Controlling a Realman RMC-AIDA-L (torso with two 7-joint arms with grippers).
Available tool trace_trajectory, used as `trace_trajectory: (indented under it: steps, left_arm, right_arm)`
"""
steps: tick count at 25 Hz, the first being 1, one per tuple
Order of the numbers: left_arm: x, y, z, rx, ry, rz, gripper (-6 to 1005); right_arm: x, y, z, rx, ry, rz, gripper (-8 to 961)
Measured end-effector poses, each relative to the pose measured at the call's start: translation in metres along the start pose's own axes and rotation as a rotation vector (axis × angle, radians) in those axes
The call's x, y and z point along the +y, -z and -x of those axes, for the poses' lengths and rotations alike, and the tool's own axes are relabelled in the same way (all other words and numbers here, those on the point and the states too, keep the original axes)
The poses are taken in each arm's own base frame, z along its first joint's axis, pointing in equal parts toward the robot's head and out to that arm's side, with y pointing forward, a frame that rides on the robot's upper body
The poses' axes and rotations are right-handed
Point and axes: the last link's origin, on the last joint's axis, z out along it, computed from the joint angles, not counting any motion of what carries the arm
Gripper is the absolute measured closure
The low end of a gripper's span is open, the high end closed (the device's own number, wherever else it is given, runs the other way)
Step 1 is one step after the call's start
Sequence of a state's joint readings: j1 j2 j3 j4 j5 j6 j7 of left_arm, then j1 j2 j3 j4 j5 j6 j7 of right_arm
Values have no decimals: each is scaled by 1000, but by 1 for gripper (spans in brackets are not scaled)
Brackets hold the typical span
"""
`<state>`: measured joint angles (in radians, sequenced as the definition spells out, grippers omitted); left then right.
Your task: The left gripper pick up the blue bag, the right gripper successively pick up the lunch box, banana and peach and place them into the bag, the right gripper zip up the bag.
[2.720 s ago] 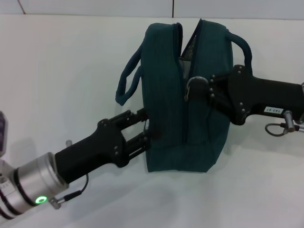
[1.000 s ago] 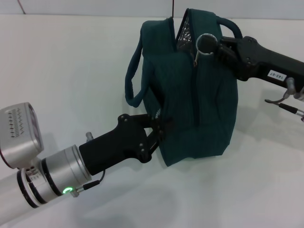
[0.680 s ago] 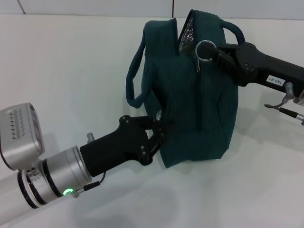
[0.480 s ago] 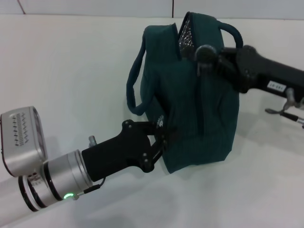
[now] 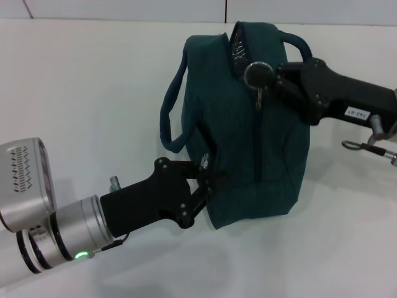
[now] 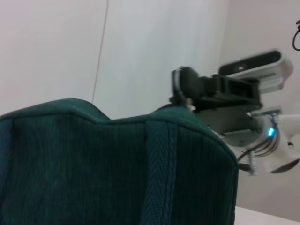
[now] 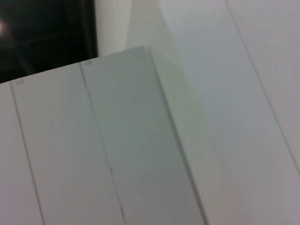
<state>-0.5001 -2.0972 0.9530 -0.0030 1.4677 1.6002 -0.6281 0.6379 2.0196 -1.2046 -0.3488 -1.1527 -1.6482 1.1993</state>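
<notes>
- The bag (image 5: 248,124) stands upright on the table (image 5: 93,93), a little right of centre; the zip looks closed most of the way up, with a sliver of foil lining showing at 12 o'clock.
- The left gripper (image 5: 208,180) comes in from 8 o'clock and is pinched tight on the bag's lower near corner, by my reading to brace it so it can't slide or tip under the zip's pull.
- The right gripper (image 5: 263,76) reaches in from 3 o'clock, closed on the ring pull (image 5: 256,72) near the top, placed to finish the zip.
- Lunch box, banana and peach are nowhere to be seen; presumably inside.
- The left wrist camera shows only the bag's fabric and the other arm beyond; the right wrist camera shows just pale panels.
- How much zip remains open is hard to make out.
</notes>
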Motion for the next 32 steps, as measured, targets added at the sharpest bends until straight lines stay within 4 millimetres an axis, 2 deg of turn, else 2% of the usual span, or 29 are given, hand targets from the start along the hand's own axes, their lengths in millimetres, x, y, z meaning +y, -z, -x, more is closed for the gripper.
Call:
trace_trajectory:
  steps: [10, 16, 32]
  left_arm:
    - [1, 0, 1, -4, -4, 6, 929]
    - [2, -1, 1, -17, -13, 29, 928]
    - [2, -4, -1, -22, -35, 54, 925]
  right_arm:
    - [-13, -6, -1, 26, 11, -68, 919]
    - [-16, -6, 5, -17, 16, -91, 918]
    - [-32, -3, 5, -18, 70, -210, 915]
